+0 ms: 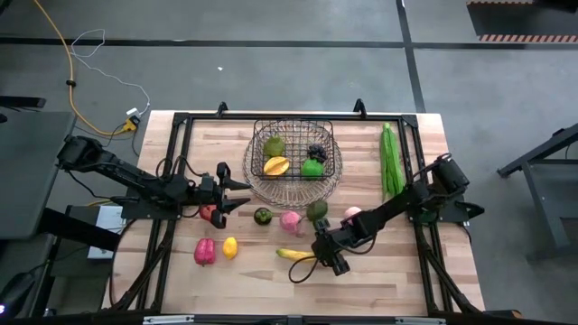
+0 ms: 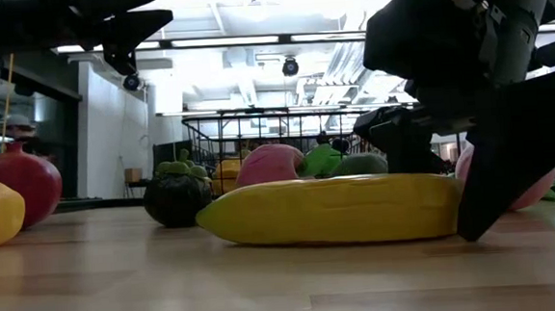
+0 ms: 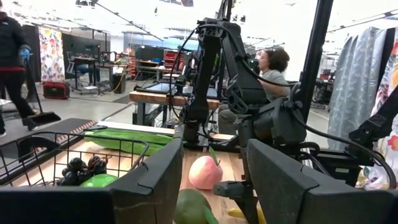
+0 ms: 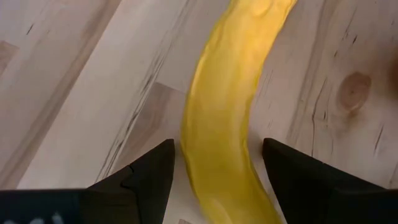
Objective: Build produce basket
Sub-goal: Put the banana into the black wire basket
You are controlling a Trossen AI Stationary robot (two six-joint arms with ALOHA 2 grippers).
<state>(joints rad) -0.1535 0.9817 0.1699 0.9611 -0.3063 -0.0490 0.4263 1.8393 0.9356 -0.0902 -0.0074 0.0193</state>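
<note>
The yellow banana (image 1: 291, 255) lies flat on the wooden table near its front edge. My right gripper (image 4: 217, 149) slants down over the banana's right end, open, one finger on each side of it (image 4: 230, 93), with a thin gap showing on both sides. In the low view a dark finger (image 2: 483, 201) reaches the table beside the banana (image 2: 339, 210). The wire basket (image 1: 293, 190) stands at the far middle and holds a starfruit (image 1: 276, 166), dark grapes (image 1: 316, 152) and two green fruits. My left gripper (image 1: 242, 192) hovers open and level, left of the basket, with nothing between its fingers.
Loose produce lies between the arms: a red pomegranate (image 1: 209, 214), red pepper (image 1: 205, 251), lemon (image 1: 230, 246), a dark round fruit (image 1: 263, 216), two pink peaches (image 1: 290, 219) (image 1: 352, 214) and an avocado (image 1: 317, 210). A long green husk (image 1: 389, 158) lies right of the basket. People are in the room beyond.
</note>
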